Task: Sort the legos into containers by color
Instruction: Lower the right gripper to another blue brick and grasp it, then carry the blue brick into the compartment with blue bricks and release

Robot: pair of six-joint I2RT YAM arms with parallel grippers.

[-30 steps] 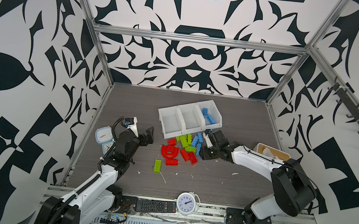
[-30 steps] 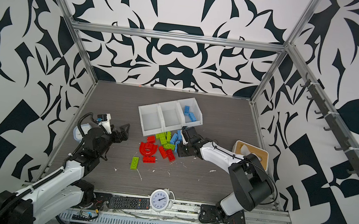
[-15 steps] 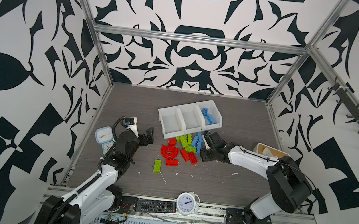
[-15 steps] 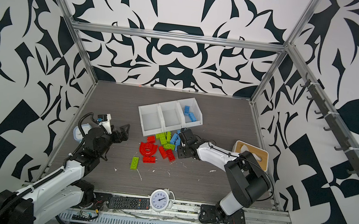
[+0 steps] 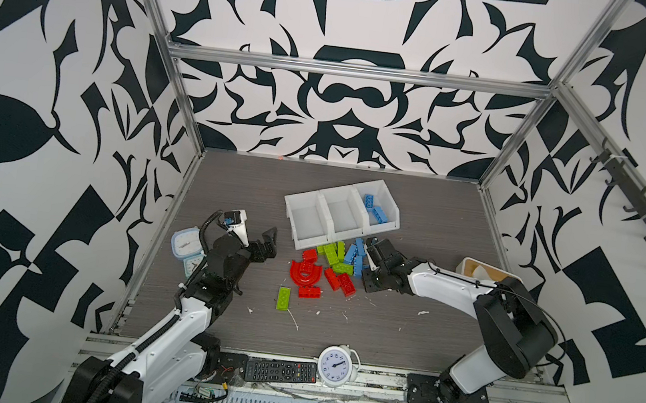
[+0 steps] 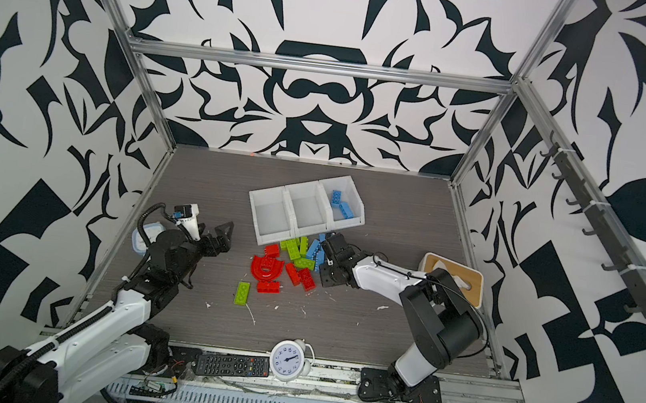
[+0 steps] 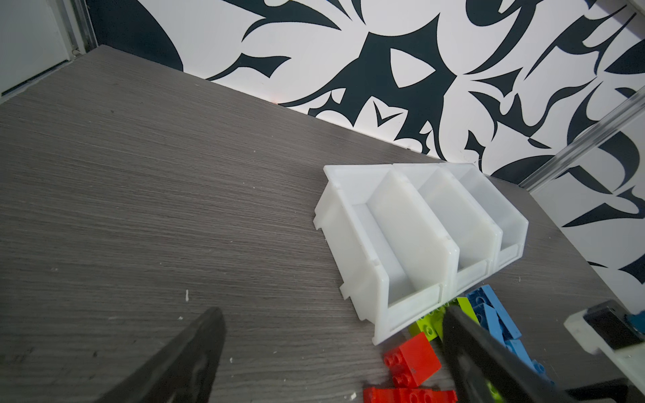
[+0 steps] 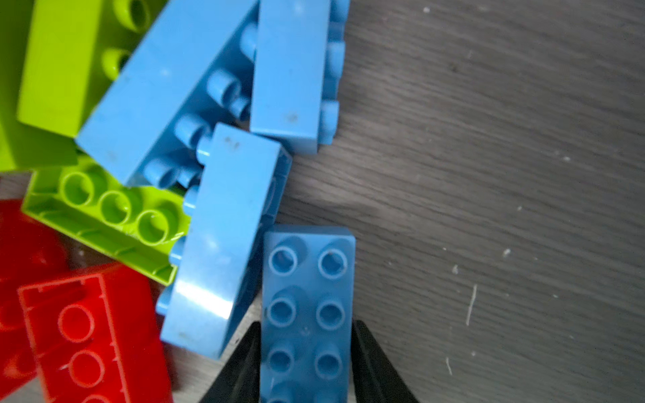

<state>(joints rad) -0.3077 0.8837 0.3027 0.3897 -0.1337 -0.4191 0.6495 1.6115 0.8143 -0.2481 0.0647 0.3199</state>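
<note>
A light blue brick point(image 8: 307, 307) lies studs up on the table just in front of the containers point(image 7: 343, 240), at the edge of the loose pile of legos point(image 5: 337, 261) that crowds their lowered fronts. The right gripper point(image 8: 306, 322) is closing on this brick, one black finger beside each long side. Two more blue bricks point(image 5: 374, 211) sit in the end bin nearest that gripper; the other two bins hold nothing. Farther from the containers lie the red arch point(image 5: 305, 273) and a lone green brick point(image 5: 283, 298). The left gripper point(image 5: 271, 242) hovers beside the opposite end bin, fingers spread wide and grasping nothing.
</note>
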